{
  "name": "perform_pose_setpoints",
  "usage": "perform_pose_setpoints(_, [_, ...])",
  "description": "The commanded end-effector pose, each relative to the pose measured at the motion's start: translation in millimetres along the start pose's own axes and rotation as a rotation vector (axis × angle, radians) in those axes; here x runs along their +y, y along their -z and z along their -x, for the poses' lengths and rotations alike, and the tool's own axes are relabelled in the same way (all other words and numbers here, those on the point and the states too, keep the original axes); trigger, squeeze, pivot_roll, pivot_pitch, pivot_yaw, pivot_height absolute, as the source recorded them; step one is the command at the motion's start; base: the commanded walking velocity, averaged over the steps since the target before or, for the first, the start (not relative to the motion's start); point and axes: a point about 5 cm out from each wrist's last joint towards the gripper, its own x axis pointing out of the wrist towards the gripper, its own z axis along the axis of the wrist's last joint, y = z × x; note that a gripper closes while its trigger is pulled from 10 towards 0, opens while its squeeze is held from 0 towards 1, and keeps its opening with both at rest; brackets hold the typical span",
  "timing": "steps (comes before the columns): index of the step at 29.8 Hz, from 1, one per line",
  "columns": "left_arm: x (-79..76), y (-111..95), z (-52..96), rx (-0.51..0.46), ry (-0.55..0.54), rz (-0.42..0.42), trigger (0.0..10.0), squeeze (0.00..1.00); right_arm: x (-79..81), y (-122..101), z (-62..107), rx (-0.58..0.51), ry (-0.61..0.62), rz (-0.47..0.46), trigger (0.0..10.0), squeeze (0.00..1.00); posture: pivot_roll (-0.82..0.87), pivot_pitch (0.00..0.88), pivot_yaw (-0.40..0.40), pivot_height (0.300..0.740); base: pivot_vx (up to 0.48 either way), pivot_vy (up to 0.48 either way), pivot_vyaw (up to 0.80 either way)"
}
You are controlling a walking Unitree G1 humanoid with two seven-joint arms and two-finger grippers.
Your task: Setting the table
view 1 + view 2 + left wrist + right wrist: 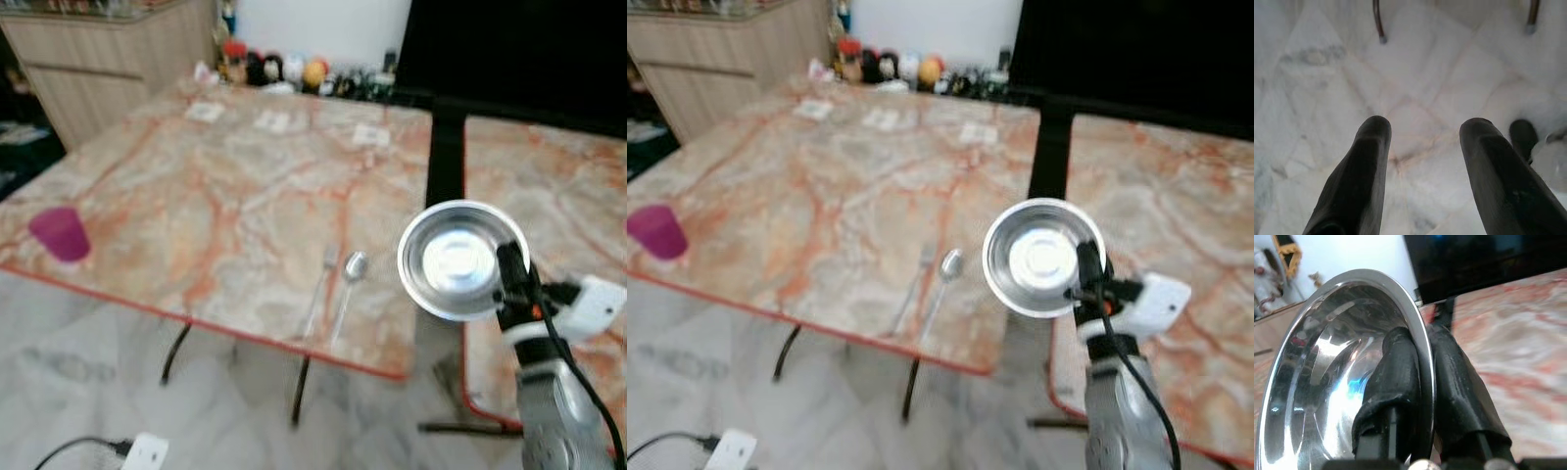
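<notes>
Cup: a magenta cup stands upright near the left front edge of the marble bench, well apart from the cutlery.

Floor: pale marble tiles; a white part of the left arm, with a black cord, hangs over it below the bench's front edge.

Left hand: the left hand hangs low over the floor, its two black fingers spread with bare tile between them, pinching nothing. Two dark bench legs show beyond it.

Far edge: small white cards lie in a row toward the back of the bench, and a cluster of small figurines stands along the far edge. A wooden cabinet stands behind the bench's left side.

Cutlery: a fork and a spoon lie side by side, just beside each other, near the front edge of the bench, handles pointing to the front.

Bowl: a shiny steel bowl is held in the air, tilted with its inside facing the head camera, over the dark gap between the bench and a second marble bench on the right, just right of the spoon.

Right hand: the right hand is clamped on the bowl's rim, one finger inside the bowl and the other against its outside.
</notes>
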Motion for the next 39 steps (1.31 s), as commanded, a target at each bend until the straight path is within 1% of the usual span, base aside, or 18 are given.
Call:
perform_pose_setpoints(1, [-7.2, 2.6, 0.9, 0.013, 0.015, 0.001, 10.0, 0.00, -7.4, -6.5, 1.1, -0.032, 0.038, 0.010, 10.0, 0.00, 0.10, 0.020, 0.005, 0.740, 0.000, -0.382, 0.00])
perform_pose_setpoints(6, [-7.5, 0.9, 0.4, 0.007, 0.021, -0.007, 10.0, 0.00, -8.3, -7.5, 1.1, -0.061, 0.068, -0.012, 10.0, 0.00, 0.10, 0.019, 0.010, 0.740, 0.000, -0.382, 0.00])
perform_pose_setpoints(7, [-6.8, 0.2, 0.1, 0.005, 0.024, -0.015, 10.0, 0.00, -6.9, -6.9, 1.5, -0.067, 0.069, -0.019, 10.0, 0.00, 0.10, 0.014, 0.026, 0.740, 0.000, -0.386, 0.00])
perform_pose_setpoints(12, [-3.8, -0.6, -0.3, 0.002, 0.023, -0.023, 10.0, 0.00, -4.6, -4.4, 3.0, -0.068, 0.074, -0.024, 10.0, 0.00, 0.10, 0.008, 0.028, 0.740, 0.000, -0.386, 0.00])
perform_pose_setpoints(18, [-2.3, -1.6, -0.7, 0.000, 0.017, -0.019, 10.0, 0.00, -8.6, -11.6, 2.9, -0.092, 0.095, -0.014, 10.0, 0.00, 0.10, 0.001, 0.024, 0.740, 0.000, -0.382, 0.00])
perform_pose_setpoints(22, [-4.0, -1.7, -0.8, 0.002, 0.024, -0.019, 10.0, 0.00, -7.4, -12.6, 2.8, -0.099, 0.089, -0.027, 10.0, 0.00, 0.09, 0.000, 0.020, 0.740, 0.000, -0.384, -0.72])
perform_pose_setpoints(27, [-5.4, -0.1, -0.1, 0.005, 0.027, -0.017, 10.0, 0.00, -5.3, -10.7, 3.1, -0.107, 0.090, -0.030, 10.0, 0.00, 0.09, 0.000, 0.012, 0.740, 0.000, -0.385, -0.59])
perform_pose_setpoints(31, [-5.9, 7.2, 2.7, 0.020, 0.029, -0.015, 10.0, 0.00, -2.0, -11.0, -1.0, -0.113, 0.088, -0.046, 10.0, 0.00, 0.09, 0.000, 0.008, 0.740, 0.000, -0.382, 0.00])
perform_pose_setpoints(35, [-6.0, 10.8, 4.0, 0.029, 0.028, -0.015, 10.0, 0.00, -3.6, -11.7, -1.6, -0.115, 0.098, -0.052, 10.0, 0.00, 0.09, 0.000, 0.007, 0.740, 0.000, -0.382, 0.00])
perform_pose_setpoints(39, [-6.0, 12.4, 4.5, 0.037, 0.023, -0.001, 10.0, 0.00, -6.2, -13.8, -0.5, -0.122, 0.112, -0.049, 10.0, 0.00, 0.09, 0.000, 0.006, 0.740, 0.000, 0.000, 0.00])
